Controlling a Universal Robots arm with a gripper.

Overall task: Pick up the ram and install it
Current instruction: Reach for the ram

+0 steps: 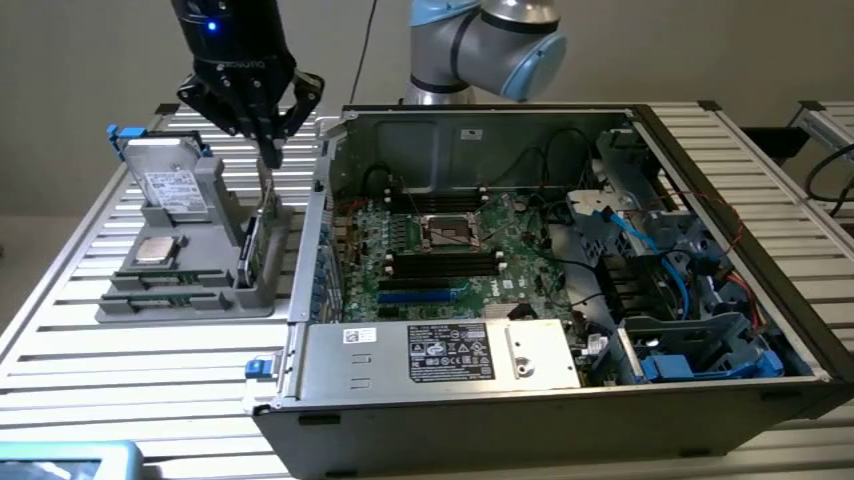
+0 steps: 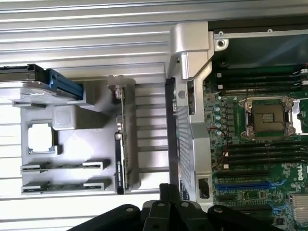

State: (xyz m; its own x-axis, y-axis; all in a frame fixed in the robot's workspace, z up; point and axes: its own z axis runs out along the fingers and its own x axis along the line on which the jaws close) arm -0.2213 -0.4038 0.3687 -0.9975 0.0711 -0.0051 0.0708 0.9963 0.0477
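So right now the gripper [image 1: 274, 155] is clenched, fingers pinched together with nothing between them that I can see. It hangs over the back right corner of the grey parts tray [image 1: 200, 300], close to the open PC case [image 1: 441, 410]. The ram [image 2: 64, 166] is in the tray: two green sticks in parallel slots at the front, just beside each other and well apart from the gripper. The silver processor chip [image 2: 41, 137] sits just behind them, with the hard drive [image 2: 24, 86] and its blue latch further back. The tall card [image 2: 120, 144] stands on edge along the tray's case-side edge, between the ram slots and the spot the gripper hangs over. Then there's the case's side wall [image 2: 185, 130], a little apart from the tray. Inside, the motherboard [image 2: 240, 192] has its black slots either side of the open CPU socket [image 2: 267, 115], and there's a tangle of blue cables [image 1: 627, 225] on the exterior view's right. Everything sits on a slatted metal tabletop [image 1: 80, 345].
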